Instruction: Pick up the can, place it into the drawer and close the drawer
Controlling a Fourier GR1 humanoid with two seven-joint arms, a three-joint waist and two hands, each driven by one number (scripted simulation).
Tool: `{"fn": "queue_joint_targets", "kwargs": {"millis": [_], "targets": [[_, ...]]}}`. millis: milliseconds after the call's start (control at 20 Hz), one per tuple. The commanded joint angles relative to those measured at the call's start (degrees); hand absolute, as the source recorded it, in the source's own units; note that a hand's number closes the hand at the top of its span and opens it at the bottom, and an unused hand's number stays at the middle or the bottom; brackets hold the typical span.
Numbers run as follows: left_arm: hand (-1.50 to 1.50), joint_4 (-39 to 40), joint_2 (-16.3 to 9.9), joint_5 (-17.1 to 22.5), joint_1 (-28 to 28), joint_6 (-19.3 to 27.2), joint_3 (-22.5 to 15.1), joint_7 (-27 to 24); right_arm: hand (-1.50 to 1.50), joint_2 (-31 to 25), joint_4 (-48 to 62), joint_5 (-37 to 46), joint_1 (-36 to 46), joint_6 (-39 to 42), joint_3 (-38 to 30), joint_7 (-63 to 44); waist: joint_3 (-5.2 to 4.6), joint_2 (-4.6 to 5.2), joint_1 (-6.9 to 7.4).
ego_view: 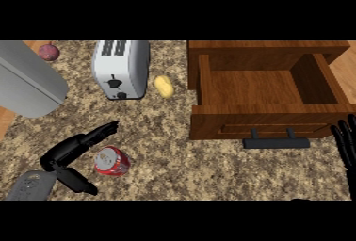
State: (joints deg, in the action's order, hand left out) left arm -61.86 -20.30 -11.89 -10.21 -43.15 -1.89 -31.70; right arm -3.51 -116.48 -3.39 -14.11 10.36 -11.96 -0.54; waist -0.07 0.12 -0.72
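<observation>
Can (112, 161): red, standing on the counter (208, 164) near left — between our left hand's (61, 157) spread fingers (101, 132) and thumb, not gripped.
Drawer (257, 89): open, far right.
Right hand (345, 143): fingers straight — resting at right edge.

A kitchen: a speckled granite surface (208, 164) carries a silver toaster (121, 68), a yellow potato (164, 86) beside it, and an open wooden drawer (261, 94).

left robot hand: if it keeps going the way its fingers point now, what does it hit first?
Probably the potato or the drawer. The left robot hand is open beside the red can, fingers pointing up and right across bare counter; that line passes in front of the toaster, towards the potato and the drawer. Height is unclear, so it might pass over.
</observation>
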Motion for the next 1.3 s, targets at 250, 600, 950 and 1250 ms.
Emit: {"fn": "queue_joint_targets", "kwargs": {"millis": [250,600,950,1250], "targets": [[-1.50,13.96,-3.40,-1.52,-5.94,-3.57,-2.68,-13.64,-1.50,-0.38,-0.84,0.32,1.32,-0.36,-0.52,-1.36,-0.02,0.12,-0.27],[-1.50,19.41,-2.24,-2.05,-8.53,-0.40,-5.55,-15.10,-1.50,1.28,-4.51,0.80,-1.46,-0.09,1.07,-1.37,0.02,-0.02,-0.13],[-1.50,25.77,-1.54,-2.79,-12.83,1.13,-7.93,-17.28,-1.50,2.13,-4.32,2.21,-0.50,-0.67,2.55,-1.95,0.00,0.10,-0.30],[-1.50,28.59,0.97,-3.34,-13.81,4.33,-9.70,-19.41,-1.50,0.42,-4.61,-0.86,0.29,0.25,-0.50,-3.25,0.01,0.05,-0.10]]}}
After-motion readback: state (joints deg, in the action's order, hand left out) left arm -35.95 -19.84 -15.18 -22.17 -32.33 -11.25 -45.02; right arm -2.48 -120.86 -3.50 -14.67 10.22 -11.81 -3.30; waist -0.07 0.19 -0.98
